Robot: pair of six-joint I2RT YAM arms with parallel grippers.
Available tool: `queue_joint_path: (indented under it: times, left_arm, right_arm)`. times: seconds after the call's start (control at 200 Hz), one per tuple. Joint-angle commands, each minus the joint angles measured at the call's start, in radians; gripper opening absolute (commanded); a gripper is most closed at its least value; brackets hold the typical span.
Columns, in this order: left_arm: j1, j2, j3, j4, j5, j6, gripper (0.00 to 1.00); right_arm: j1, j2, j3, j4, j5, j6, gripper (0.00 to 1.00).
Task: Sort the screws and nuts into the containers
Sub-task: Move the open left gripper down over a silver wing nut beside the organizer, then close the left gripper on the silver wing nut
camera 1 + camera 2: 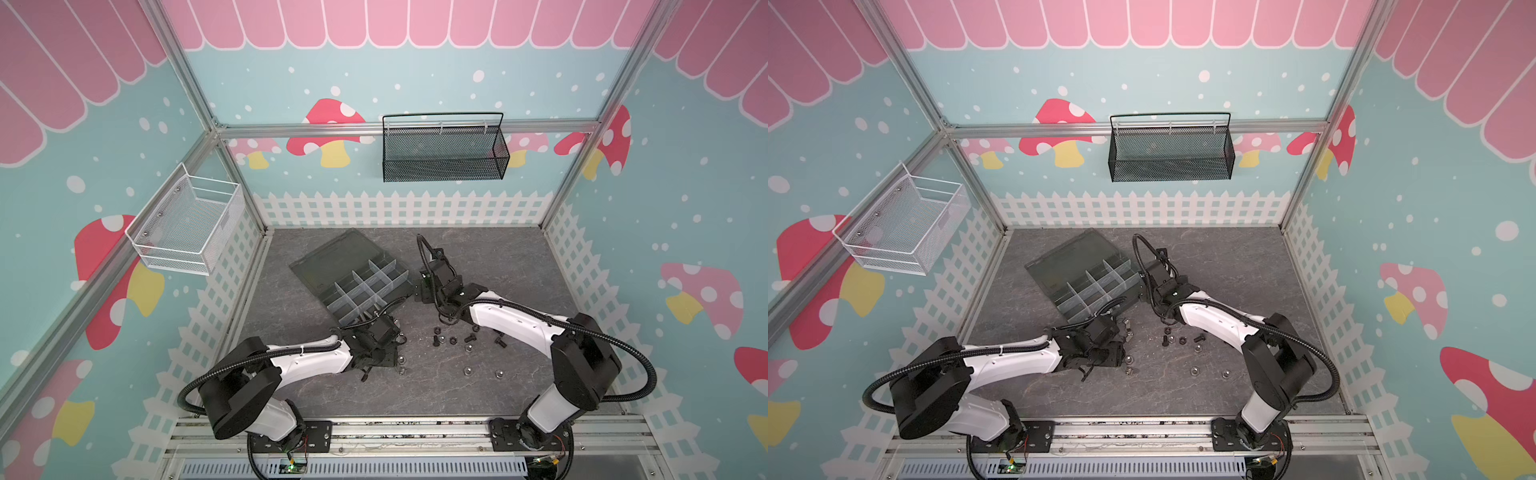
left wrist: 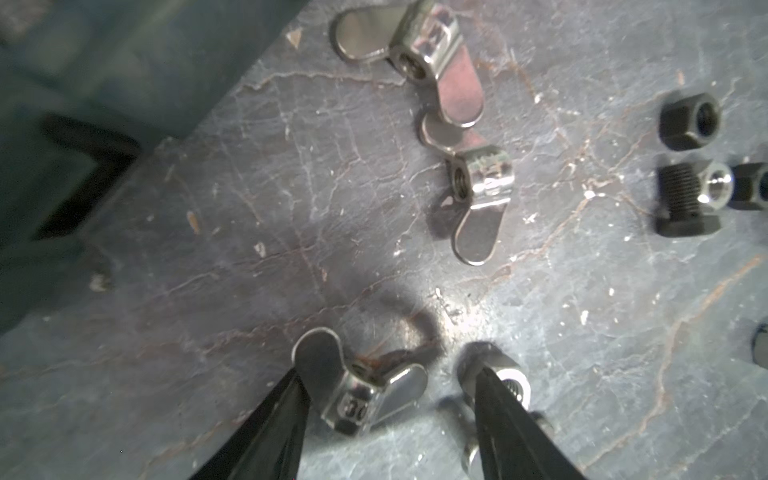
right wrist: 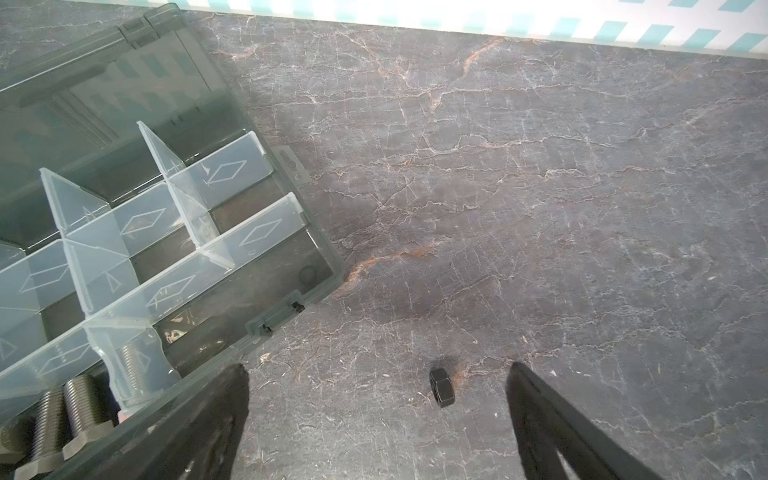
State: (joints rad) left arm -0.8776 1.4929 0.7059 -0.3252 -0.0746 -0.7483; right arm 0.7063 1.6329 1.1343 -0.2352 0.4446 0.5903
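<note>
Only the left wrist view shows the left tool [image 2: 390, 368] spread astride a wing nut [image 2: 353, 399]. At the box's [image 1: 361, 282] 3 o'clock, the right tool [image 3: 376, 370] gapes around a black nut [image 3: 441, 387]; its wrist view shows the boxed screws [image 3: 79, 403] plainly.

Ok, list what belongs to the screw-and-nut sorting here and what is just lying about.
Belongs:
organiser box
silver screws already in it
wing nuts
black hex nut
black screw
silver hex nut

Lying about:
white wire basket
black mesh basket
</note>
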Motion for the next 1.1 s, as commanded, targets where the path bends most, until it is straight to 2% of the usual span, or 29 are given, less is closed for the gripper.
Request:
queue_joint_path:
  times: [0.0,0.16,0.395,0.695,1.091]
  left_arm:
    - [0.006,0.034,0.025,0.016,0.002,0.014,0.64]
    - [0.008,0.054,0.056,-0.045,-0.036,0.023,0.56]
    - [0.006,0.091,0.109,-0.175,-0.095,0.053,0.52]
    - [0.002,0.165,0.166,-0.249,-0.116,0.102,0.38]
    - [-0.007,0.139,0.141,-0.288,-0.067,0.102,0.38]
  right_arm:
    - [-0.006,-0.027,-0.013,-0.007,-0.004,0.027,0.98]
    - [-0.009,-0.025,-0.017,-0.007,-0.013,0.030,0.98]
    - [-0.010,-0.019,-0.018,-0.007,-0.017,0.034,0.98]
    - [-0.011,-0.020,-0.015,-0.007,-0.014,0.034,0.98]
    - [-0.014,-0.022,-0.016,-0.007,-0.019,0.039,0.98]
